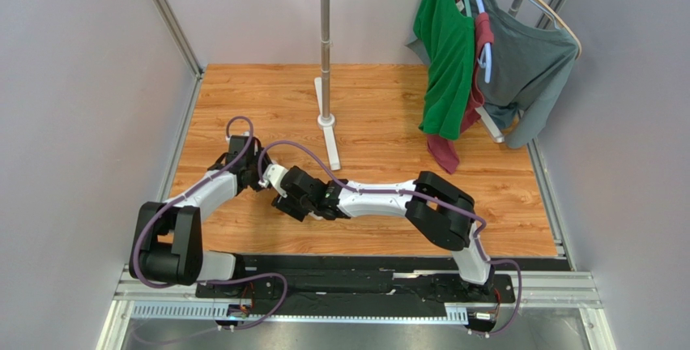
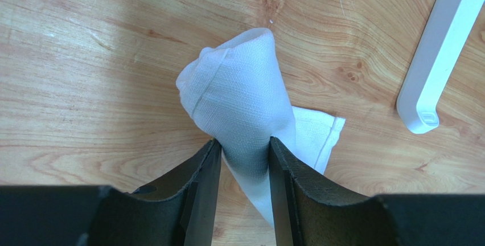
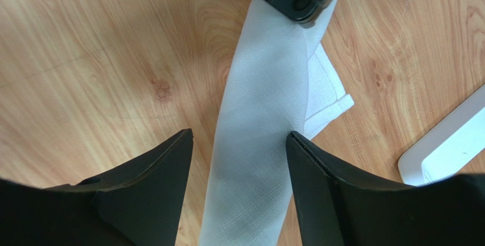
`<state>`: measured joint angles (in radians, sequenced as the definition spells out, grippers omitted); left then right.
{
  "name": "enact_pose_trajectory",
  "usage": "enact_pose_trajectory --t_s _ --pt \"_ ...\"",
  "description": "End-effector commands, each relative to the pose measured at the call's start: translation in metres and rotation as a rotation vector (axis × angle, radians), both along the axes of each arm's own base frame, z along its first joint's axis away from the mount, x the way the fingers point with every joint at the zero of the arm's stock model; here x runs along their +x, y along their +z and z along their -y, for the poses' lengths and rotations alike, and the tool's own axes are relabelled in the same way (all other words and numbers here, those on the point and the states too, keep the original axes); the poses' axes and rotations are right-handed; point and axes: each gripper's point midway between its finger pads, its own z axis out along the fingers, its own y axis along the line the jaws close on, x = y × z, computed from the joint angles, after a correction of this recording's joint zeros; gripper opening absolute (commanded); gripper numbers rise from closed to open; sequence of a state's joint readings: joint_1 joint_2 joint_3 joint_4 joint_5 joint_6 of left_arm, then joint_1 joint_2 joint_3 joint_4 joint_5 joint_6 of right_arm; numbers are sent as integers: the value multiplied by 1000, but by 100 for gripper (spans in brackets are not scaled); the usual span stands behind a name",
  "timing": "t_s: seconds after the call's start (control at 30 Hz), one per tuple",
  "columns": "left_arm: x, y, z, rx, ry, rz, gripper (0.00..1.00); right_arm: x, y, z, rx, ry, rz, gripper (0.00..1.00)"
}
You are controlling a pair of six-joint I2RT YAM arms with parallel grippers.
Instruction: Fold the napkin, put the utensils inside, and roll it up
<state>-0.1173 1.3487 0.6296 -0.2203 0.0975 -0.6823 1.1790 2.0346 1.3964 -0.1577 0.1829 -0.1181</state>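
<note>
Across the overhead view, the wooden tabletop (image 1: 389, 107) fills the middle. A white pole stand (image 1: 325, 34) rises at about 12 o'clock from its centre. At 2 o'clock a green shirt (image 1: 445, 50) and a grey shirt (image 1: 526, 58) hang on a rack. The left arm (image 1: 206, 192) and the right arm (image 1: 381, 200) reach inward and meet left of the tabletop's centre, at about 7 o'clock from the stand's foot. From above they hide what lies under them.

Both wrist views show the napkin (image 2: 239, 86) there, rolled into a white tube that lies on the wood. In the left wrist view it runs from 6 o'clock up toward 12 o'clock and ends in a rounded, bunched tip. A flat hemmed corner sticks out from under it at 4 o'clock. One white foot of the stand lies well apart at 2 o'clock.

The left gripper (image 2: 243, 143) is clenched on the napkin, its two dark fingers pressing the roll from both sides. The right gripper (image 3: 240, 135) straddles the roll further along with its jaws spread. One finger touches the cloth's edge, the other stands clear of it with bare wood between, so it grasps nothing.
</note>
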Motion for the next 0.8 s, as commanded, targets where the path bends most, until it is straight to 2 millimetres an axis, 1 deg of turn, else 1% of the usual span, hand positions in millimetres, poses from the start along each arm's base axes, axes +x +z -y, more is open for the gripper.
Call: enact_pose_trajectory --t_s 0.0,0.13,0.23,0.27,0.3,0.37,0.4,0.43,0.5,0.6,0.63,0.67,0.7,0.73,0.77 --pt "1 0 -4 26 -10 -13 44 6 -9 -7 -19 13 67 65" --pt "2 0 -4 26 -10 -11 44 5 -17 -6 -40 21 77 63" --pt "2 0 -3 23 -12 -11 44 8 -27 -2 -70 7 83 60" --pt "2 0 -3 22 -13 -10 44 10 -29 0 -81 -6 90 57" --pt "2 1 -1 14 -18 -5 46 11 -36 4 -103 -15 88 54" --pt "3 3 1 3 -23 7 48 14 -41 8 -116 -40 80 48" --pt "4 6 1 1 -20 17 52 13 -48 11 -130 -43 67 47" --pt "5 8 1 0 -19 24 54 12 -50 13 -130 -53 55 42" --pt "5 14 1 -2 -17 42 58 14 -56 18 -141 -67 27 38" --pt "3 23 -5 20 8 63 63 8 -61 23 -124 -68 -77 33" --pt "3 25 -8 30 20 68 64 1 -57 19 -87 -44 -137 31" --pt "1 25 -16 61 47 64 64 3 -57 23 -63 -66 -187 31" --pt "-2 28 -19 71 60 75 66 2 -53 22 -39 -61 -220 30" --pt "-4 28 -23 69 76 73 66 -8 -51 18 0 -36 -301 30" --pt "-4 28 -30 88 108 77 66 -8 -47 18 23 -36 -334 29"
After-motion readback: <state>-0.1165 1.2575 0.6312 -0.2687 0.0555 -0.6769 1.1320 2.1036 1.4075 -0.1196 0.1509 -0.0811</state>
